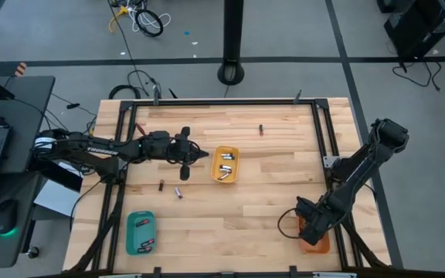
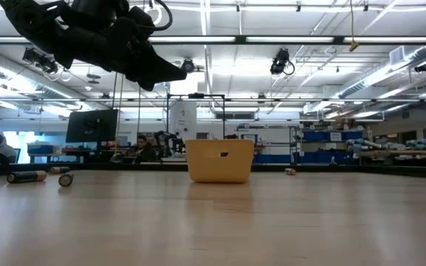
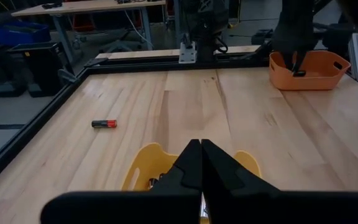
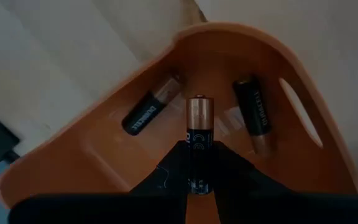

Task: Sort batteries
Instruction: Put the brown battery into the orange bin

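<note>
My right gripper (image 4: 199, 163) is shut on a black battery with a copper end (image 4: 199, 134), over the orange tray (image 4: 241, 56) at the table's right near corner (image 1: 315, 239). Two more batteries (image 4: 146, 112) (image 4: 253, 115) lie on that tray's floor. My left gripper (image 3: 201, 152) is shut on nothing and hovers at the left rim of the yellow tray (image 3: 143, 163), which holds batteries (image 1: 225, 164). Loose batteries lie on the table (image 1: 161, 185) (image 1: 179, 193) (image 1: 260, 130). My right gripper pinches the battery between its two fingers by the black end (image 4: 197, 171). The fingers come from above, pointing down into the orange tray, and the battery lies along them. Its copper end (image 4: 199, 106) sticks out past the fingertips toward the tray floor.
A teal tray (image 1: 140, 232) with batteries stands near the table's left near corner. A dark metal frame (image 1: 207, 102) runs round the table. Bare wood lies between the yellow and orange trays. In the low view, two batteries (image 2: 26, 176) (image 2: 65, 179) lie left of the yellow tray (image 2: 220, 160).
</note>
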Action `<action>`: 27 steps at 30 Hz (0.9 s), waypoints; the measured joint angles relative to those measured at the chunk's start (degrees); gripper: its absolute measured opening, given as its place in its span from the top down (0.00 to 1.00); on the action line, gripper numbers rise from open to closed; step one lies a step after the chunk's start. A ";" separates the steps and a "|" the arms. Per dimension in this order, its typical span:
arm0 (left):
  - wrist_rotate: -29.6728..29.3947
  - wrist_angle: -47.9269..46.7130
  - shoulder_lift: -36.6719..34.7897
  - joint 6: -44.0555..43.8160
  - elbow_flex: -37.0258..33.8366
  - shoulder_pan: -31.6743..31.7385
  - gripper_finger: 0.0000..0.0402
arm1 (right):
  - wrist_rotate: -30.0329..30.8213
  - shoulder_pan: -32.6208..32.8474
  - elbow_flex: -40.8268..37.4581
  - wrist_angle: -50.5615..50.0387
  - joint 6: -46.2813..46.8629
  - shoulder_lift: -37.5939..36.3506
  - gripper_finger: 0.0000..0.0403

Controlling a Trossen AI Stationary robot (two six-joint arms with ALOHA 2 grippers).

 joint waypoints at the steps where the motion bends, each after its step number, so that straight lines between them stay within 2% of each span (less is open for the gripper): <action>1: 0.00 -0.02 0.00 -0.02 0.00 0.00 0.99 | 0.00 0.00 -0.42 0.48 -0.01 0.00 0.86; 9: -0.02 -0.58 0.00 -0.72 0.00 0.00 0.99 | -0.20 0.00 -3.84 3.67 0.00 -0.02 0.79; 18: -0.02 -2.19 -0.04 -3.44 0.02 -0.17 0.99 | -1.05 -0.02 -4.59 3.96 1.43 -0.02 0.80; 23: -1.49 -6.48 -0.14 -4.25 1.83 -1.10 0.99 | -3.64 0.00 -3.62 3.56 1.69 -0.02 0.69; 27: -3.35 -15.46 -0.15 -4.68 6.30 -2.75 0.99 | -3.40 -0.20 -1.58 3.12 0.77 -0.02 0.60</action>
